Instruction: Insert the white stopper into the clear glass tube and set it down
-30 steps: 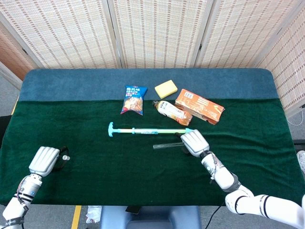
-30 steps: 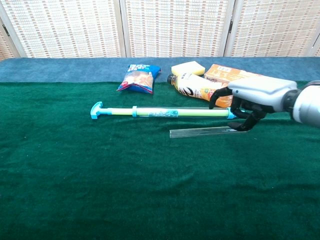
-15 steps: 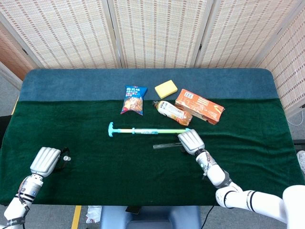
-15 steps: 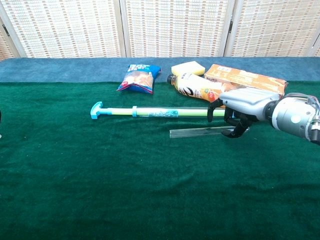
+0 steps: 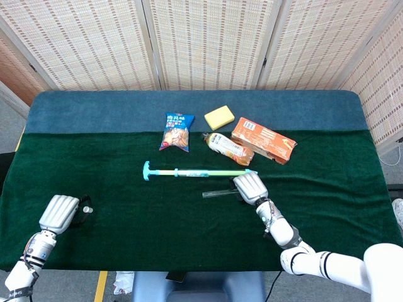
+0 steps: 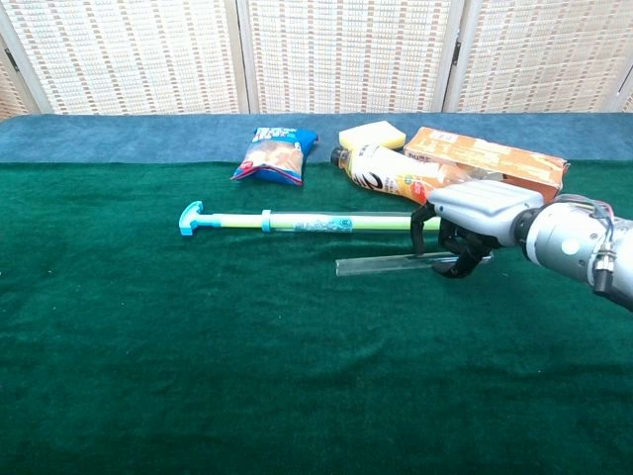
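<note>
The right hand (image 6: 473,220) covers the right end of the clear glass tube (image 6: 381,263); from the chest view its curled fingers (image 6: 457,259) wrap down over that end, so contact cannot be confirmed. In the head view the tube is a faint sliver (image 5: 217,192), its far end lost under the hand. The left hand (image 5: 58,212) shows its back and its dark, curled fingers, and the small pale thing (image 5: 87,207) beside it is perhaps the white stopper, too small to tell. Both forearms run off the frame edges
</note>
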Controlling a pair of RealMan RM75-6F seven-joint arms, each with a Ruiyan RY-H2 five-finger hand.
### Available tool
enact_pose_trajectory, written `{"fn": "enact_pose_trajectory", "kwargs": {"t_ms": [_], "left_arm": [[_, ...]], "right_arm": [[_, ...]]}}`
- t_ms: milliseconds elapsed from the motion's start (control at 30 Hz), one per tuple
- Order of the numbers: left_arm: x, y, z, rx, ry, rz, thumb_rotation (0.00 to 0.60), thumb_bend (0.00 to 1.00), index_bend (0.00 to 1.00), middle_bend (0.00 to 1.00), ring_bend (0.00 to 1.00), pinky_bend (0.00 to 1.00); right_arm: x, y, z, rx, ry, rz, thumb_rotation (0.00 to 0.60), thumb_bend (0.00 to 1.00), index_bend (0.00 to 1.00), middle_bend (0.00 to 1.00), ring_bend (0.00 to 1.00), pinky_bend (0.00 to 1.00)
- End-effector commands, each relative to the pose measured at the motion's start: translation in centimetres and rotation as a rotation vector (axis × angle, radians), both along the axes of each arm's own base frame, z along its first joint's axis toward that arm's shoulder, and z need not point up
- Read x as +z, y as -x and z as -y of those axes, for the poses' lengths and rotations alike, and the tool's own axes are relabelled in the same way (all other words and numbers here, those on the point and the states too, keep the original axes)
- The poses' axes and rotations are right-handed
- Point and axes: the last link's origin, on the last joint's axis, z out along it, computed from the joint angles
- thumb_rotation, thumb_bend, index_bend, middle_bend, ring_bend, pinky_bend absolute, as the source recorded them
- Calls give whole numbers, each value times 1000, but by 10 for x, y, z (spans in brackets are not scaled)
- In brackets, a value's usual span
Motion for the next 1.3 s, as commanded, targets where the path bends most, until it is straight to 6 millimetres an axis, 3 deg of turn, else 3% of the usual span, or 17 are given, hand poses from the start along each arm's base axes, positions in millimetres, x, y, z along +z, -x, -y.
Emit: {"fn": "enact_pose_trajectory", "kwargs": {"t_ms": [33, 500, 833, 1300], "left_arm": [[0, 1, 0, 3, 1, 0, 600, 499, 593, 970, 873, 779], [-1, 6, 0, 14, 2, 3, 600, 498, 593, 970, 873, 779], [3, 7, -1, 11, -14, 19, 600, 499, 594, 970, 873, 779], [25, -28, -24, -39, -17, 244, 600, 499, 600, 970, 873, 779]], "right_arm": [[-2, -1, 0, 0, -1, -6, 600, 446, 453, 919, 1000, 1000], [-11, -5, 0, -4, -5, -26, 600, 447, 462, 921, 1000, 1000], [-5, -9, 0, 1, 10, -2, 600, 432, 595, 933, 1000, 1000], [20, -20, -12, 21, 9, 131, 600, 431, 762, 958, 1000, 1000]]}}
